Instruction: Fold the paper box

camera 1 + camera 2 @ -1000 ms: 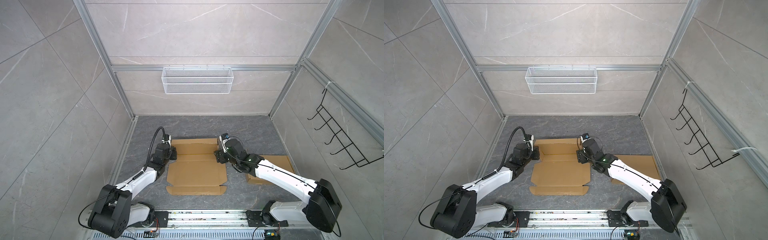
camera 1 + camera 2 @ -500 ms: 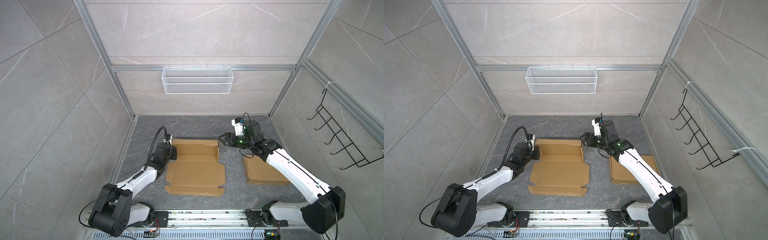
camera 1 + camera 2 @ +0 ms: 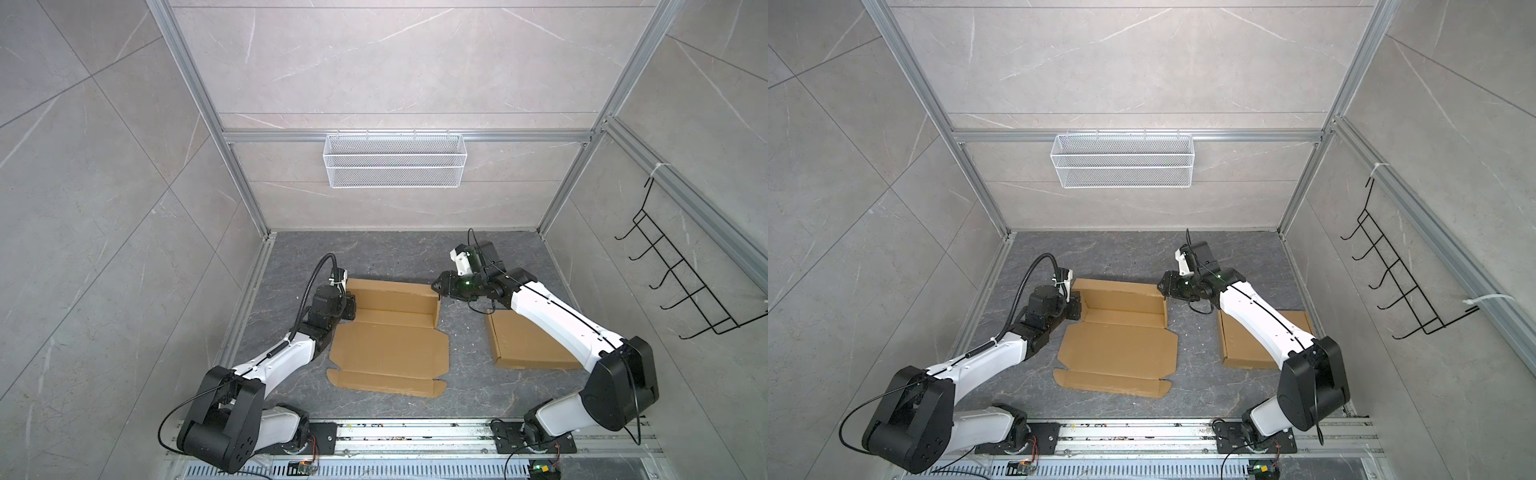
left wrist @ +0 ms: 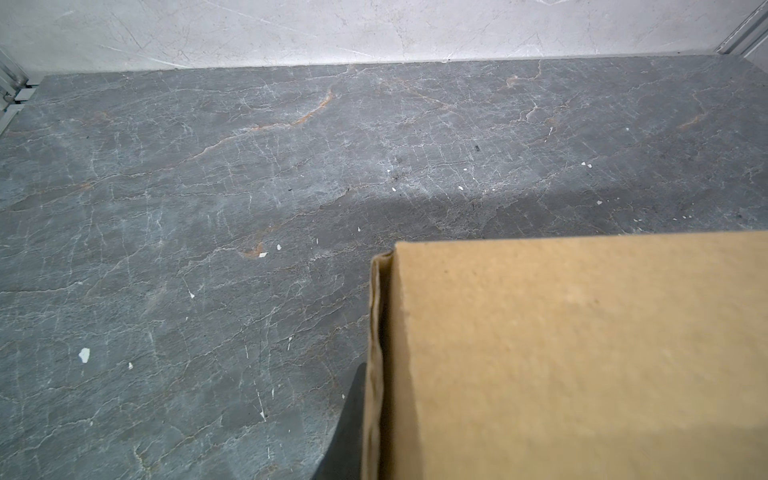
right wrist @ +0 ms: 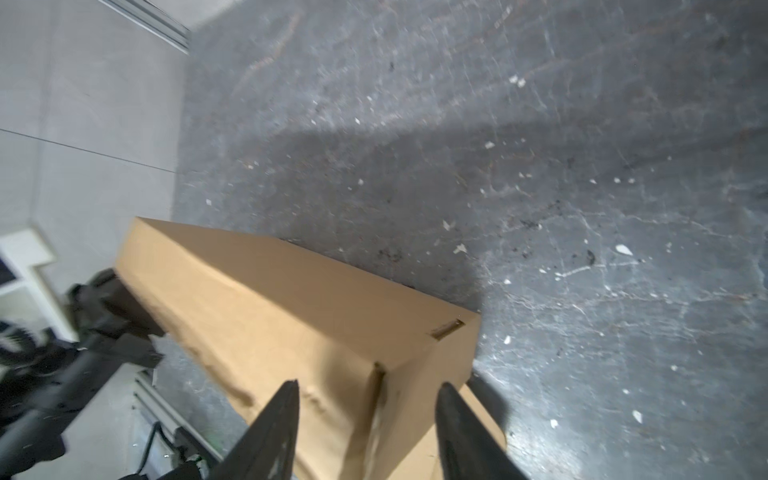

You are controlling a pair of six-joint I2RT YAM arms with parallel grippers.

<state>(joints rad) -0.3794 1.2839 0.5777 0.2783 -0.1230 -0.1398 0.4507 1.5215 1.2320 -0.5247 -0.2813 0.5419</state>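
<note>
The paper box (image 3: 390, 345) (image 3: 1121, 349) is a brown cardboard sheet lying on the dark floor in both top views, its far part raised into walls and its near flaps flat. My left gripper (image 3: 348, 305) (image 3: 1076, 309) is shut on the left side wall. In the left wrist view one dark finger (image 4: 349, 419) presses the folded side flap of the box (image 4: 582, 353); the other finger is hidden behind it. My right gripper (image 3: 437, 289) (image 3: 1163, 287) (image 5: 368, 386) stands open at the far right corner (image 5: 376, 370), one finger on each side of it, neither touching.
A second flat cardboard box (image 3: 528, 345) (image 3: 1237, 345) lies on the right, partly under my right arm. A white wire basket (image 3: 395, 166) hangs on the back wall and a black hook rack (image 3: 681, 291) on the right wall. The arms' rail (image 3: 415, 432) runs along the front.
My right gripper left the box's right edge, swung back and came to the far right corner, its jaws narrowing. The box's far wall now stands up. The left gripper has held still.
</note>
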